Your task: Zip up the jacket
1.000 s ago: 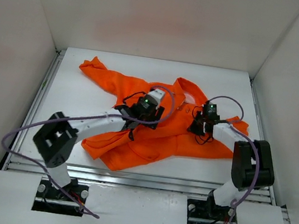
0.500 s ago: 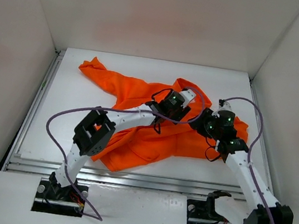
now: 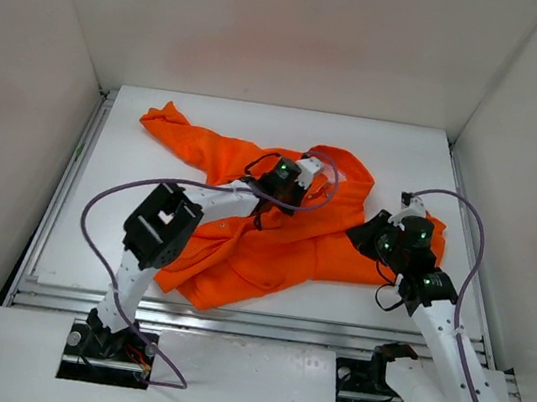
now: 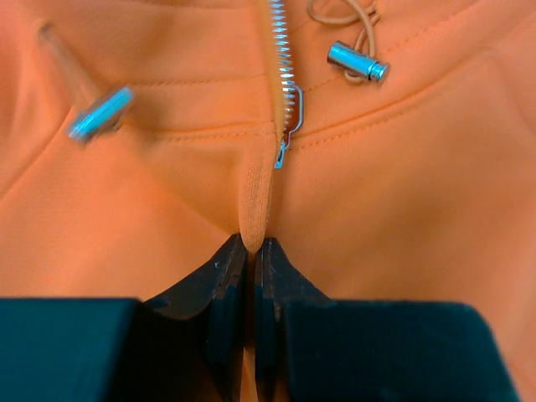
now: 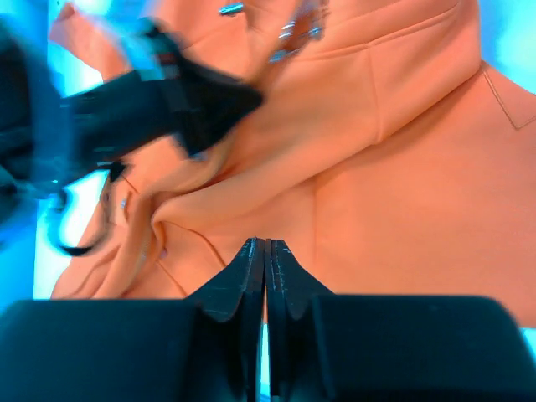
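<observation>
Just below the zipper pull of the jacket, the left hand clamps its cloth; the right hand sits pressed together nearby.

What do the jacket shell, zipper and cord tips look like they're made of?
Jacket: matte orange woven fabric, possibly cotton or a blend, going by the stitched seams and soft folds.
Zipper: looks like silver metal, with shiny teeth and a thin wire-like pull.
Cord tips: glossy silver cylinders, likely metal, though plated plastic can't be ruled out.
</observation>
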Tool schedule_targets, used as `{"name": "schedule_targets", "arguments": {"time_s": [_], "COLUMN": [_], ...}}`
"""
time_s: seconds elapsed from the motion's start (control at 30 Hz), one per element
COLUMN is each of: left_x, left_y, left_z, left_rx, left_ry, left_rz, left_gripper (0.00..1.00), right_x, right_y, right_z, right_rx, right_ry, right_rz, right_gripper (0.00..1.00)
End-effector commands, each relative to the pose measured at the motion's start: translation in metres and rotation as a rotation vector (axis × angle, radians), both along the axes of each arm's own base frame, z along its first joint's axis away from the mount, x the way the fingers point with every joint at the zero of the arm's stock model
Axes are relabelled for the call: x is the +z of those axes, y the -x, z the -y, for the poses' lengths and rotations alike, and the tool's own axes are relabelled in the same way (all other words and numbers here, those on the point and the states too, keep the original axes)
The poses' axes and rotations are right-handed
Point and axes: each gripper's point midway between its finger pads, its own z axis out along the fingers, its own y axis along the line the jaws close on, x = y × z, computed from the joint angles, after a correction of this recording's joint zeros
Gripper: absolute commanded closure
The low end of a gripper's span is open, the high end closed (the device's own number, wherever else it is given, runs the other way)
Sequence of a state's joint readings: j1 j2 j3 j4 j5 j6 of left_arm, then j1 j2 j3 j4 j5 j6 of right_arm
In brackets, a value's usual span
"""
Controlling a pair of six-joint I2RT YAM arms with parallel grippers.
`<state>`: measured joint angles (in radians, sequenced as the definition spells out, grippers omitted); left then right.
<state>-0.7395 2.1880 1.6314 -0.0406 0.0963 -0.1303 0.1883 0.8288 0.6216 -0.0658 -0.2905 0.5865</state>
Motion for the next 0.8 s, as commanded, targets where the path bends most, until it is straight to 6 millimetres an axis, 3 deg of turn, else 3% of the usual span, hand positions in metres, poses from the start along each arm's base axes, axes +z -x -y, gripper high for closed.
{"name": "schedule_targets", "arguments": {"time_s": [0.0,0.03,0.07,0.13,0.2,0.23,0.27,0.3,0.37,0.4,0.5,0.6,0.77], "left_x": [0.117,0.154,0.145,0.16,0.154,0.164,0.162,0.162,0.173,0.177,0.18,0.184,0.194], "left_y": [0.006,0.019,0.019,0.033,0.037,0.044,0.045,0.045,0.054,0.056,0.062,0.069,0.08], "left_z": [-0.008,-0.004,-0.018,-0.018,-0.026,-0.022,-0.025,-0.027,-0.022,-0.022,-0.023,-0.022,-0.025], "left_rx": [-0.07,-0.166,-0.163,-0.243,-0.266,-0.316,-0.323,-0.337,-0.398,-0.413,-0.44,-0.468,-0.488], "left_ry": [0.393,0.507,0.53,0.632,0.677,0.728,0.743,0.757,0.799,0.805,0.808,0.83,0.858], "left_rz": [0.07,0.103,0.068,0.024,-0.012,-0.008,-0.019,-0.027,-0.041,-0.033,-0.036,-0.053,-0.06], "left_gripper": [1.0,1.0,1.0,1.0,1.0,1.0,1.0,1.0,1.0,1.0,1.0,1.0,1.0], "right_x": [0.016,0.021,0.017,0.027,0.039,0.044,0.042,0.054,0.052,0.066,0.078,0.082,0.059], "right_y": [-0.013,-0.016,-0.018,-0.023,-0.03,-0.03,-0.034,-0.038,-0.04,-0.043,-0.051,-0.066,-0.084], "right_z": [-0.01,-0.012,-0.015,-0.023,-0.033,-0.04,-0.044,-0.05,-0.056,-0.062,-0.071,-0.074,-0.082], "right_rx": [0.071,0.088,0.117,0.157,0.216,0.276,0.304,0.331,0.395,0.42,0.474,0.475,0.535], "right_ry": [-0.008,-0.004,0.007,0.007,0.017,0.031,0.039,0.041,0.072,0.08,0.106,0.131,0.236], "right_rz": [0.085,0.097,0.086,0.117,0.149,0.173,0.165,0.19,0.173,0.204,0.256,0.278,0.238], "right_gripper": [1.0,1.0,1.0,1.0,1.0,1.0,0.99,0.98,0.97,0.98,1.0,0.9,0.85]}}
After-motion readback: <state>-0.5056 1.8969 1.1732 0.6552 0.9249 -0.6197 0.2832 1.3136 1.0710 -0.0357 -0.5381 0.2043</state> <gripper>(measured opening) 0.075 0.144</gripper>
